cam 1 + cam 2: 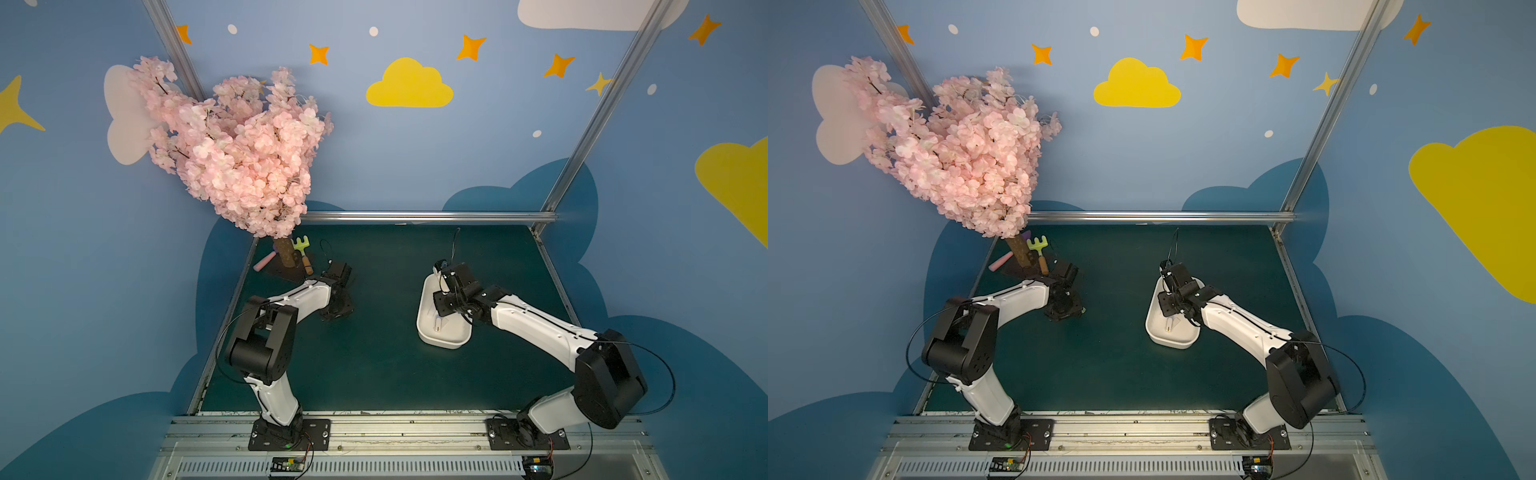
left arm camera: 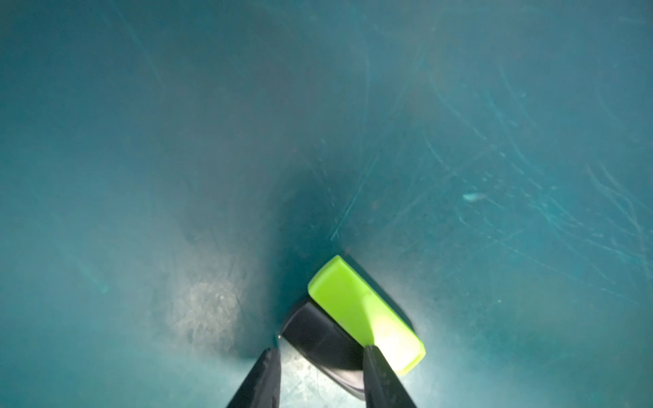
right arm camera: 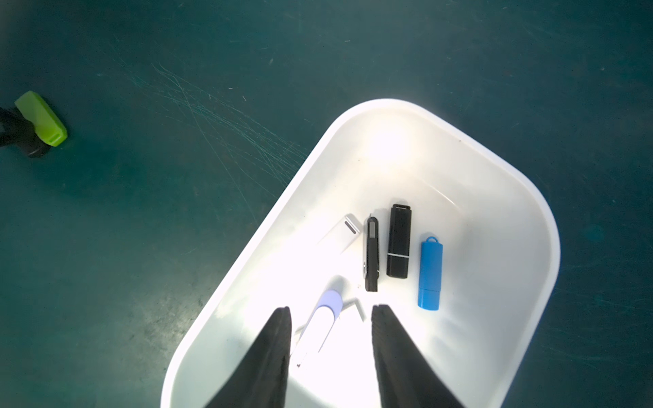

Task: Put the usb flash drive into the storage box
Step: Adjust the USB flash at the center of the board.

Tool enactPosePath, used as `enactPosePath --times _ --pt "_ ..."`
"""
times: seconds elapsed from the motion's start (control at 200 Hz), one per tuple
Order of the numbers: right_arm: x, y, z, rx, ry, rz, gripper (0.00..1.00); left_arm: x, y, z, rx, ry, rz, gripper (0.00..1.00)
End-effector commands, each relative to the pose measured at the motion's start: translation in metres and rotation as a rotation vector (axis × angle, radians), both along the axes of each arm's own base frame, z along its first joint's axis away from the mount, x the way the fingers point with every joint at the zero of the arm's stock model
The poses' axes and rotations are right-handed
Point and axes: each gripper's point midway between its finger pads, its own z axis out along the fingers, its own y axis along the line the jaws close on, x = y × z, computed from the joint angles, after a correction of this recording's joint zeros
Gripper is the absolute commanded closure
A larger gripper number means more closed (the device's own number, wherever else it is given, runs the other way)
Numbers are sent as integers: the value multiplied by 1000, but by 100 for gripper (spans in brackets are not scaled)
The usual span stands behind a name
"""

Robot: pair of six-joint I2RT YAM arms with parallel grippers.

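In both top views the left arm (image 1: 299,297) bends down onto the desk (image 1: 382,365) in its left half, and the wrist hides what is beneath it. The wrist view shows the left tool (image 2: 322,349) part open, its fingers astride the black end of the green usb flash drive (image 2: 353,303), which lies on the desk. I cannot tell whether they pinch it. Right of centre, the right arm (image 1: 540,324) reaches over the storage box (image 1: 440,338). The right tool (image 3: 331,307) hangs open there, cut off by the frame, with a white-and-lilac stick (image 3: 323,325) lying below it.
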Motion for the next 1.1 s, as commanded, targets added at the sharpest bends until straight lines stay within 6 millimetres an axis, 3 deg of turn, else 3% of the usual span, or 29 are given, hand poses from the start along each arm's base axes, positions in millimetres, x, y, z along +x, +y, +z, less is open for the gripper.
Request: enactPosePath --times 0.0,0.496,0.931,1.096 --pt "3 3 4 -9 -3 -8 57 -7 10 -7 44 43 13 59" --pt "3 5 2 -15 6 -3 57 -32 24 -1 70 53 15 60" --pt "4 5 -2 -33 11 -4 57 1 1 30 -48 -74 2 60" --pt "4 4 -2 -36 8 -7 57 15 -5 28 -55 -71 4 61"
